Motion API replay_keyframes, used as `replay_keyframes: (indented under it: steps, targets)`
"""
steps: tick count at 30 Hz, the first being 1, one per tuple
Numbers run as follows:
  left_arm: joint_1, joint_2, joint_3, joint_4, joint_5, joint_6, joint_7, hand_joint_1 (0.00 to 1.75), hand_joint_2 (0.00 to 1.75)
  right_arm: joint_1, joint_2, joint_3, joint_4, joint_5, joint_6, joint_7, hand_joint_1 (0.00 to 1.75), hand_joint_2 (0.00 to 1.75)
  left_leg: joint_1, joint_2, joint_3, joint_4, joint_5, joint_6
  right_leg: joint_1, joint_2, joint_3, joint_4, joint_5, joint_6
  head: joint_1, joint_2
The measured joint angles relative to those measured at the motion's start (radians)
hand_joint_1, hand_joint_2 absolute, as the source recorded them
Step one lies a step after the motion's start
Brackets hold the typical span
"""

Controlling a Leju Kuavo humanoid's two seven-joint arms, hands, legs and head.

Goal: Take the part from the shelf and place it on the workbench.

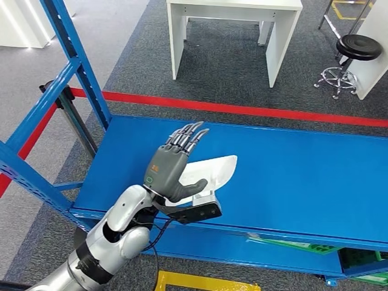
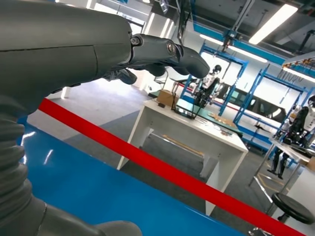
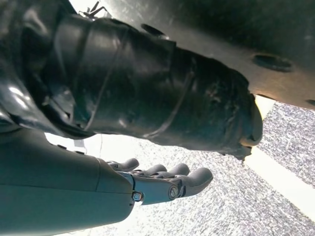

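The white part (image 1: 215,171) is lying flat on the blue shelf (image 1: 293,176), long axis left to right, tapered end pointing right. The left hand (image 1: 176,167) is hovering over its left end, fingers extended close together, holding nothing. The right hand (image 3: 163,182) is hanging with fingers extended, empty.

Even overhead light falls on my blue shelf (image 1: 284,176), which shows a soft sheen and only a faint shadow beneath my left hand (image 1: 176,167). The head view is sharp, with lines bowing slightly toward its edges. At my left wrist, ceiling strip lights (image 2: 273,22) glare white above the shelf, and the near hand blurs. My right wrist view is dim, its background washed out and grainy.
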Motion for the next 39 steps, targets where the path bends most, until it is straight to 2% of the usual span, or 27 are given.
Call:
replay_keyframes:
  steps: [5,10,14,23,26,30,39]
  targets:
    - [0.003,0.022,-0.006,-0.012,-0.034,-0.035,0.008,0.0,1.75,0.0,0.0,-0.006,0.0,0.0,-0.001,-0.001,0.0,0.0,0.0,0.0,0.0,0.0,0.0,0.0,0.0,0.0,0.0,0.0,0.0,0.0,0.0,0.0]
    - [0.006,0.076,-0.033,-0.026,-0.053,-0.096,-0.022,0.0,1.75,0.0,0.0,-0.011,0.0,0.002,0.002,-0.002,0.0,0.0,0.0,0.0,0.0,0.0,0.0,-0.001,0.0,0.0,0.0,0.001,0.0,0.0,0.0,0.0]
    - [0.018,0.113,-0.049,-0.042,-0.046,-0.107,-0.032,0.0,1.75,0.0,0.0,-0.014,0.0,0.003,0.003,-0.003,0.0,0.0,0.0,0.0,0.0,0.0,0.0,-0.001,0.0,0.0,-0.001,0.001,-0.001,-0.002,0.0,0.0]
    - [0.024,0.146,-0.067,-0.057,-0.043,-0.134,-0.03,0.0,1.75,0.0,0.0,-0.015,0.0,0.003,0.004,-0.004,0.0,0.0,0.0,0.0,0.0,0.0,0.0,-0.001,0.0,0.0,-0.001,0.001,-0.001,-0.002,0.0,0.0]
    - [0.029,0.172,-0.083,-0.056,-0.052,-0.17,-0.027,0.0,1.75,0.0,0.0,-0.015,0.0,0.006,0.006,-0.002,0.0,0.0,0.0,0.001,0.0,0.0,0.0,-0.001,0.0,0.001,-0.001,0.001,-0.001,-0.002,0.0,0.0]
    - [0.039,0.203,-0.101,-0.051,-0.058,-0.17,-0.033,0.0,1.75,0.0,0.0,-0.015,0.0,0.008,0.007,0.002,0.0,0.0,0.0,0.001,0.0,0.0,0.0,-0.001,0.0,0.0,-0.002,0.002,-0.001,-0.002,0.0,0.0]
    - [0.041,0.223,-0.123,-0.047,-0.059,-0.17,-0.034,0.0,1.75,0.0,0.0,-0.015,0.0,0.008,0.007,0.002,0.0,0.0,0.0,0.001,0.0,0.0,0.0,-0.001,0.0,0.001,-0.001,0.002,-0.001,-0.002,0.0,0.0]
